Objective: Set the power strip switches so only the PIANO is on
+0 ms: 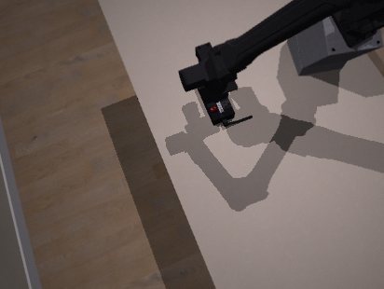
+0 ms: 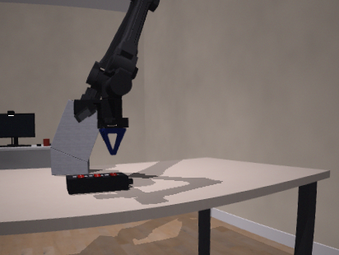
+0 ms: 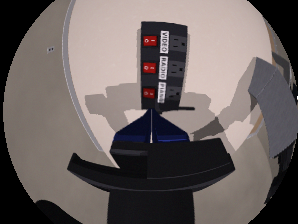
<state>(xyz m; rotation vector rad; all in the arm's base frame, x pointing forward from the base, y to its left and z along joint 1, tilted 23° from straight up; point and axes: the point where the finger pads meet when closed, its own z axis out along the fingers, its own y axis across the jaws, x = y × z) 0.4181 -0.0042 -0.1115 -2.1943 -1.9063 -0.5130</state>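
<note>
A black power strip (image 2: 98,183) lies flat on the table, the right way up. It has three red rocker switches in a row, each with a white label and a socket beside it; the wrist view (image 3: 162,64) shows them, and the labels read VIDEO, RADIO and PIANO. In the top view the arm covers most of the strip (image 1: 219,109). My gripper (image 2: 112,152) with blue fingers is shut and empty. It hangs point down well above the strip's right end and touches nothing. In the wrist view the fingertips sit just below the nearest switch (image 3: 148,94).
The grey arm base block (image 2: 73,141) stands just behind the strip, also seen in the top view (image 1: 326,44). The table's left edge (image 1: 154,154) runs diagonally past the strip. A desk with a monitor (image 2: 16,125) stands far back.
</note>
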